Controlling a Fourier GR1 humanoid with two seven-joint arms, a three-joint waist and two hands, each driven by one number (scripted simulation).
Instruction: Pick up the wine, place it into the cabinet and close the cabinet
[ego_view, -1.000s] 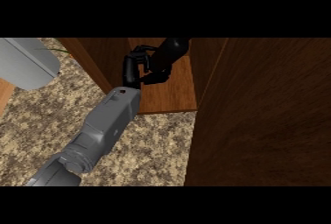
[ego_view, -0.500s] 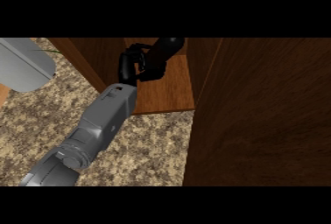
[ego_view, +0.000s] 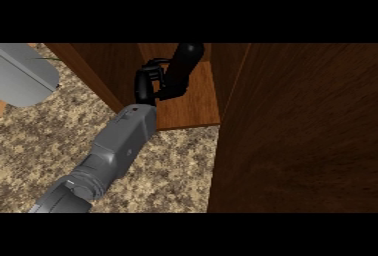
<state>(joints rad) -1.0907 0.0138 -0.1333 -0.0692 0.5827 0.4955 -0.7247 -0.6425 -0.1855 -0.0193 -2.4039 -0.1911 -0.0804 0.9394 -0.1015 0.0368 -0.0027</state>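
Observation:
The wine bottle (ego_view: 184, 62) is dark and slim. It stands tilted over the wooden floor of the open cabinet (ego_view: 198, 107), its upper end pointing up and right. My left hand (ego_view: 145, 85) is curled round the bottle's left side, and its grey forearm runs in from the lower left. The bottle's lower end is at the shelf board; I cannot tell whether it touches. My right hand shows nowhere.
A large dark wooden panel (ego_view: 295, 140), seemingly the cabinet's door, fills the right side. The cabinet's left wall (ego_view: 96, 70) slants beside my wrist. Speckled stone counter (ego_view: 44, 145) spreads to the lower left. A grey rounded object (ego_view: 26, 75) sits at the upper left.
My left hand has carried the bottle a little leftward over the cabinet's floor, and the forearm has swung the same way.

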